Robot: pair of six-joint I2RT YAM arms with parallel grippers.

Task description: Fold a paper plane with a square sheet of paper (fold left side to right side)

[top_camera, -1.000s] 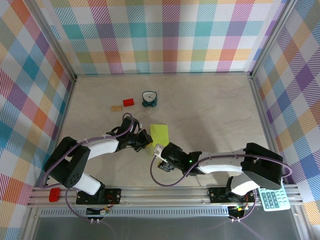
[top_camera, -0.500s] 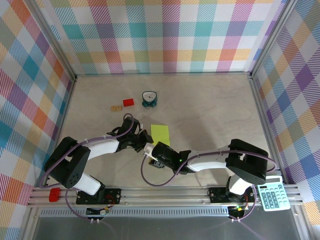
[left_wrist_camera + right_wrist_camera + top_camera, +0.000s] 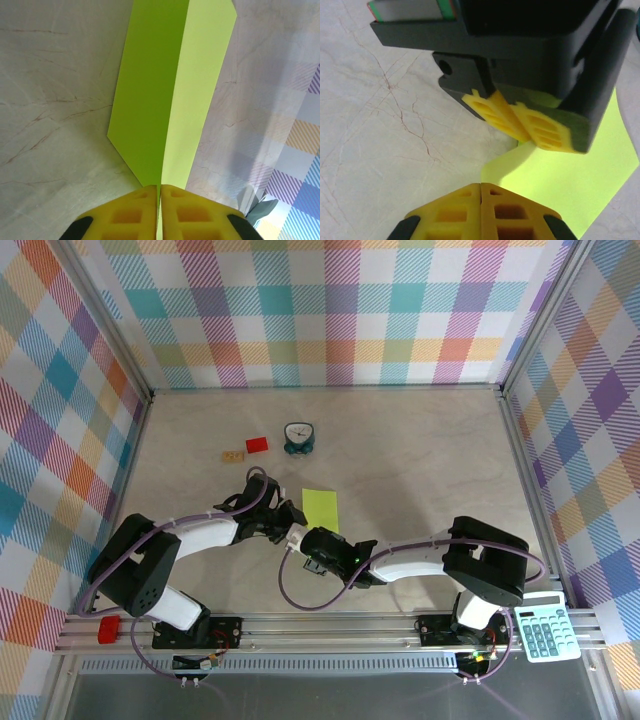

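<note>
A robotics lab test cell is indicated: a marble-patterned tabletop [image 3: 420,460] is enclosed by plaid-printed walls [image 3: 330,310] on aluminium framing [image 3: 522,440], and two cabled robot arms [image 3: 200,535] are bolted to a metal rail [image 3: 330,625] at the near edge.

The left gripper [image 3: 160,190] pinched the near point of the creased lime-green paper sheet [image 3: 150,100]. It stretched away over the pale marbled tabletop [image 3: 50,100].

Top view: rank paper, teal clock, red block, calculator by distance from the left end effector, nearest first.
1. paper, at the tips of the left end effector, just to its right.
2. teal clock and red block, both toward the far wall; too close to call.
3. calculator, near right corner.
</note>
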